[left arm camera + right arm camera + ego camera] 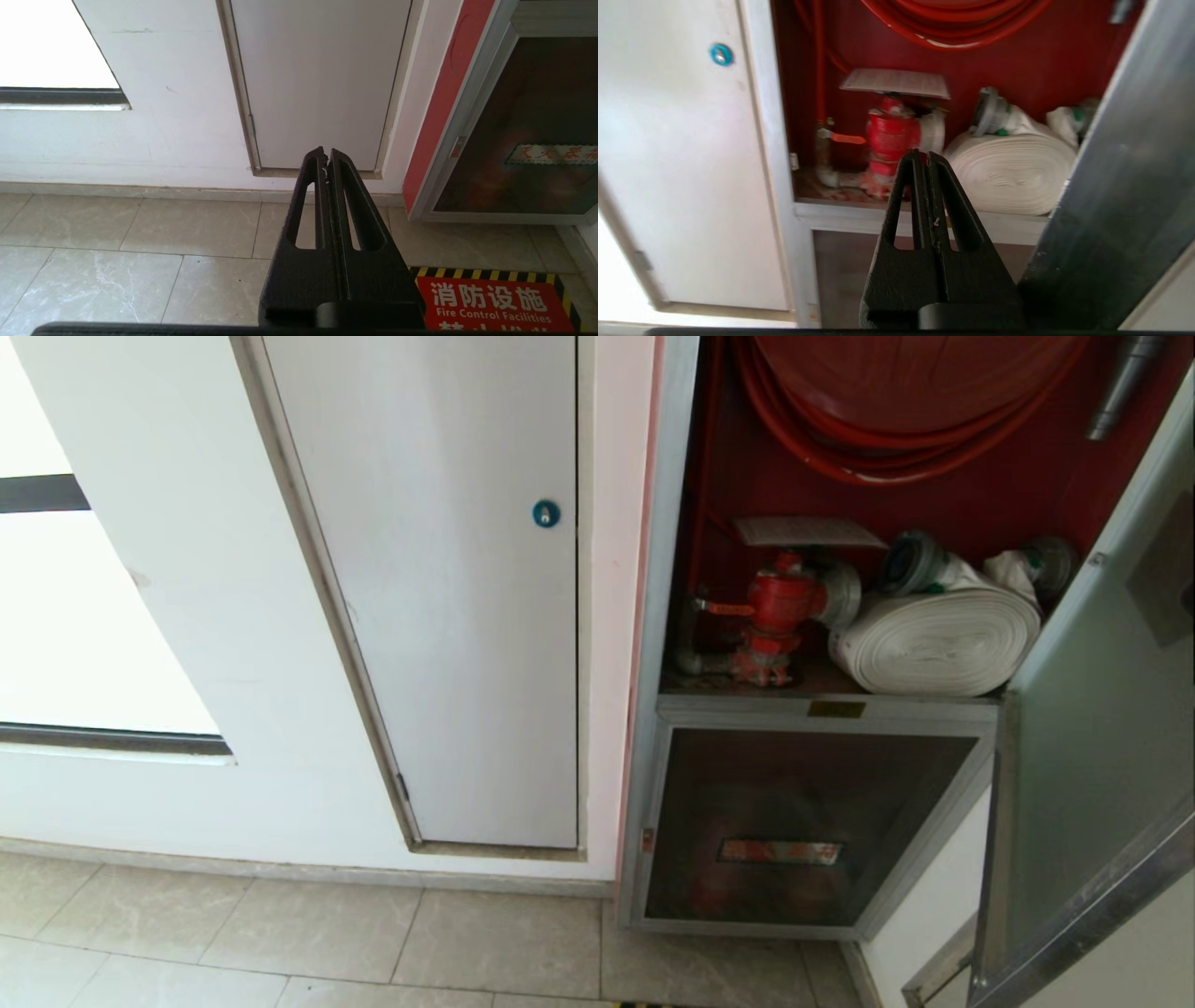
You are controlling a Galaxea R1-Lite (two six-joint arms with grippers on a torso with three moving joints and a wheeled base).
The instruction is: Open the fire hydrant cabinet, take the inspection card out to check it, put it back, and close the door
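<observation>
The fire hydrant cabinet [665, 616] stands open, red inside. Its glass door [1092, 756] is swung out to the right. The white inspection card [808, 531] lies flat on top of the red valve [780, 607], left of the white rolled hose [938, 639]. In the right wrist view my right gripper [925, 156] is shut and empty. It hangs in front of the opening, short of the valve [892, 135], with the card [896, 82] above it and the door's metal frame [1115, 196] close beside it. My left gripper [325, 154] is shut and empty, low over the floor. Neither arm shows in the head view.
A plain white panel door [448, 597] with a round blue lock [546, 512] is left of the cabinet. Below the open compartment sits a smaller dark glass panel [794, 831] with a red label strip. A red floor sign [495, 305] lies on the tiles.
</observation>
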